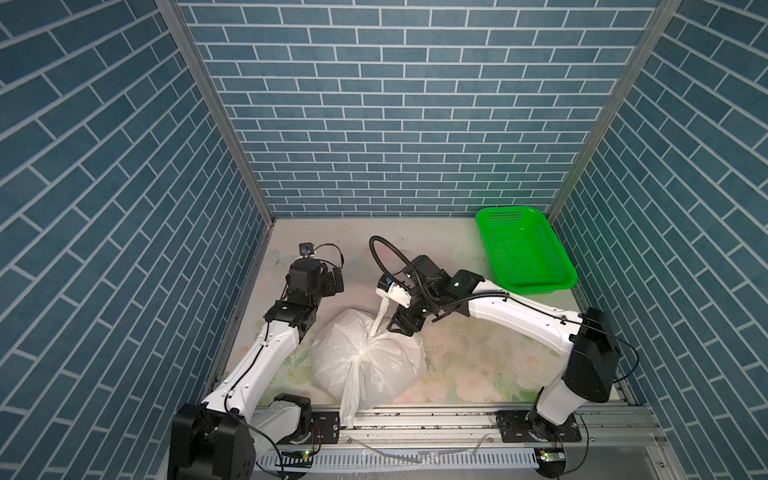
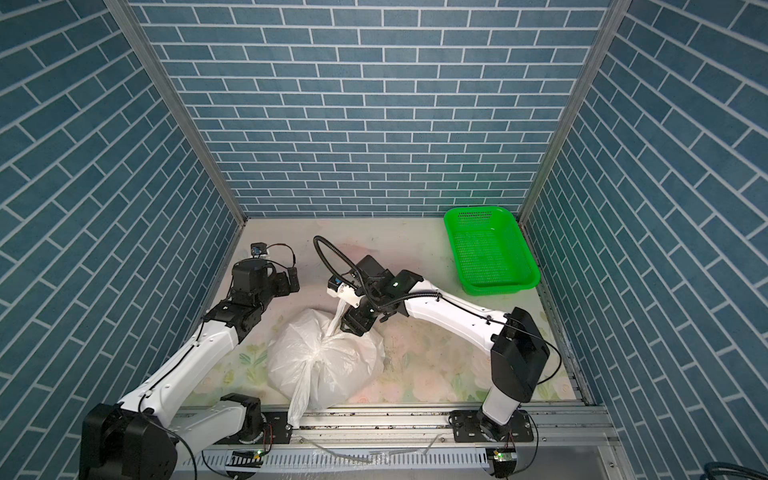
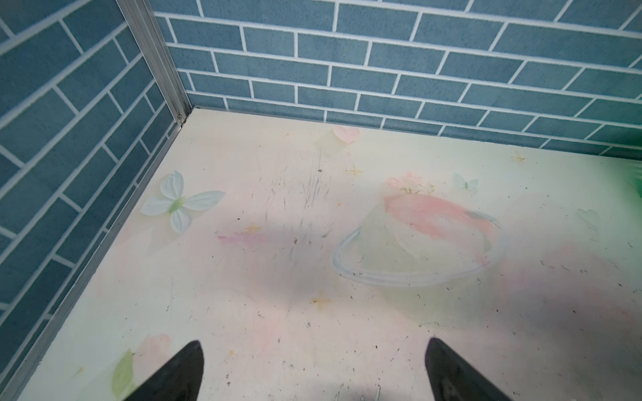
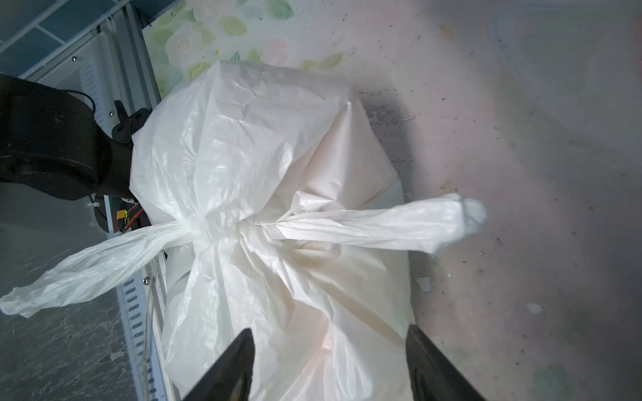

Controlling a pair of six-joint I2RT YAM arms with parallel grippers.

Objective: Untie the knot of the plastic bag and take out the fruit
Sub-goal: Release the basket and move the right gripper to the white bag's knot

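No readable text, label, brand or number anywhere; plastic bag (image 1: 365, 361) plain, unprinted.

Both arms: wht plastic link shells (image 1: 270, 353), blk joint housings (image 1: 590, 365). R arm: blk corrugated cable conduit (image 1: 379, 237), grn LED (image 1: 456, 284); right gripper (image 4: 330, 328) w/ blk tapered fingers (image 4: 229, 368).

Contents of plastic bag (image 1: 368, 365) not discernible: film too cloudy wherever seen. Right wrist view: bag's end under the right gripper (image 4: 330, 328) cut by frame edge; handle strip (image 4: 382, 225) leading off the knot (image 4: 222, 229) blurs at its tip.
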